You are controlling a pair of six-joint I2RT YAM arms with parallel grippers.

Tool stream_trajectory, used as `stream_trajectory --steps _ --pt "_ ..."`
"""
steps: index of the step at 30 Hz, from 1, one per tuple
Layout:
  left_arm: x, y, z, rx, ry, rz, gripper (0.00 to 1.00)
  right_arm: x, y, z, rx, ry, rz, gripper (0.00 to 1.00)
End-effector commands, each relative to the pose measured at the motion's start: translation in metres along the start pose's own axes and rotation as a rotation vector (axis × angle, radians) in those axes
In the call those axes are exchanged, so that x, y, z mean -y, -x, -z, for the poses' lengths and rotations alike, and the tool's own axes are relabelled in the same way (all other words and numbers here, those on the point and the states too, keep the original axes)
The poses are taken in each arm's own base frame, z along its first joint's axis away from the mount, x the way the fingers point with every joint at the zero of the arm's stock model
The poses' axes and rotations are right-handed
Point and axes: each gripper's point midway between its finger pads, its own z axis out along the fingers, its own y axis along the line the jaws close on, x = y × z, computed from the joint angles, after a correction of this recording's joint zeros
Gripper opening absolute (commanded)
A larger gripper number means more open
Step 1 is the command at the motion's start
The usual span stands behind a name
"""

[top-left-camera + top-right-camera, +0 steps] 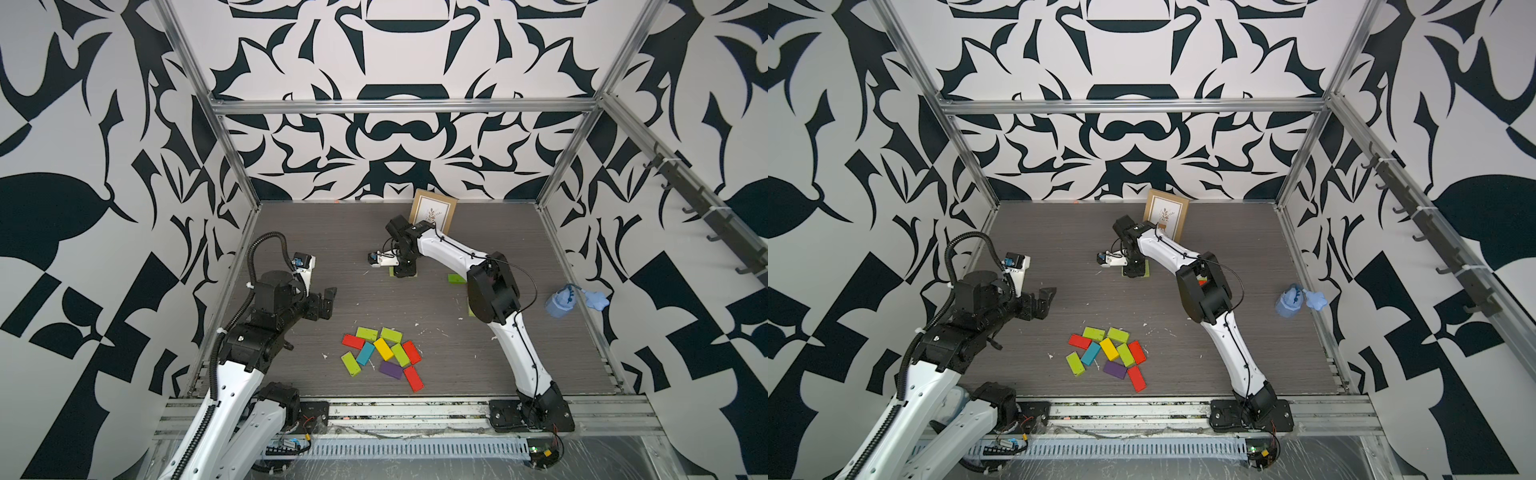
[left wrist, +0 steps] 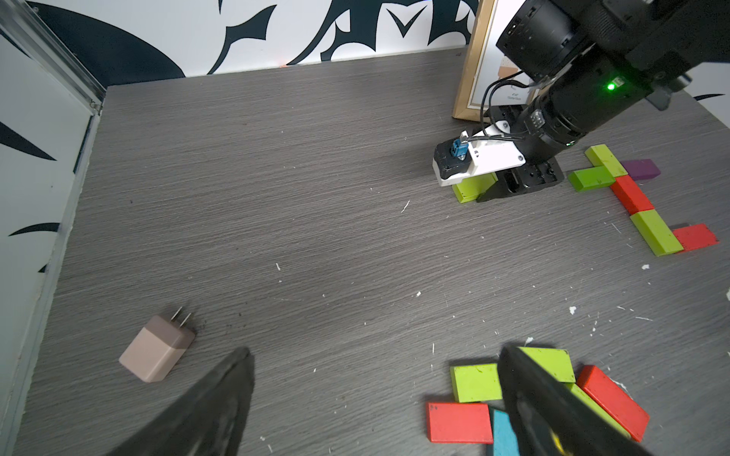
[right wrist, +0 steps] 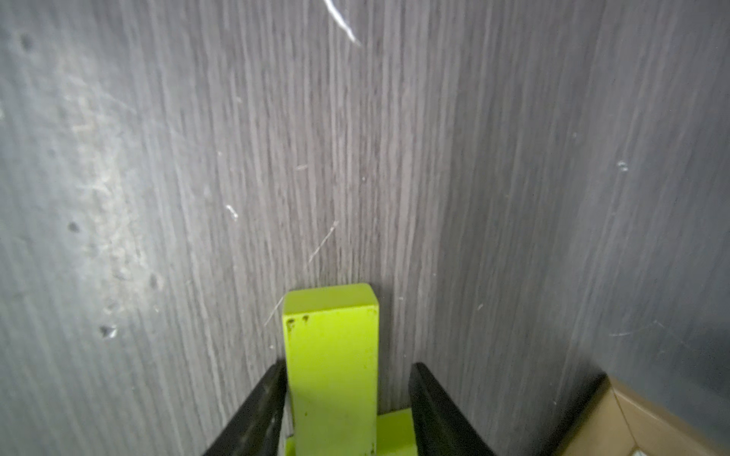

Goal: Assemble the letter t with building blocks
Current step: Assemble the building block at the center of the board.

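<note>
Claw on the left (image 1: pixel 330 302) was hanging wide open with nothing in it, off at the left side of the counter (image 1: pixel 332 232), so not really part of this bit. To its right, nearer the front edge, sat the loose pile of blocks (image 1: pixel 383 349), all flat and jumbled at odd angles.

Further back, around the middle, the right claw (image 3: pixel 347 367) pointed straight down over a lime block (image 3: pixel 332 347) that looked to be sitting on the counter. Its jaws were parted around the block, not clamped. One finger was right up against one long side, with a clear gap on the other. My read: it was letting go.

To do that well I'd open the rest of the way first, then lift straight up, because that touching finger could easily drag the block crooked. The block's long axis ran roughly left-right across the counter, with one end poking out past the fingers toward the left. A second lime piece (image 3: pixel 395 430) looked to butt crosswise against it near the fingers, so that joint needs to end up square.

Right of that, a joined run of blocks (image 2: pixel 630 195) lay mostly hidden under the right arm in the top views.
</note>
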Motion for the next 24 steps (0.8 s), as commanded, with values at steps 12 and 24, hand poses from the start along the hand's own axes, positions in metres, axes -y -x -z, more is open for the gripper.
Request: stream_trajectory --steps 12,24 --pt "0.000 -0.006 -0.001 -0.020 0.000 0.007 1.00 0.025 0.029 0.067 0.164 -0.082 -0.126 0.60" --pt "0.000 -0.006 -0.001 -0.018 0.000 0.010 1.00 0.053 0.013 0.132 0.412 -0.208 -0.431 0.64"
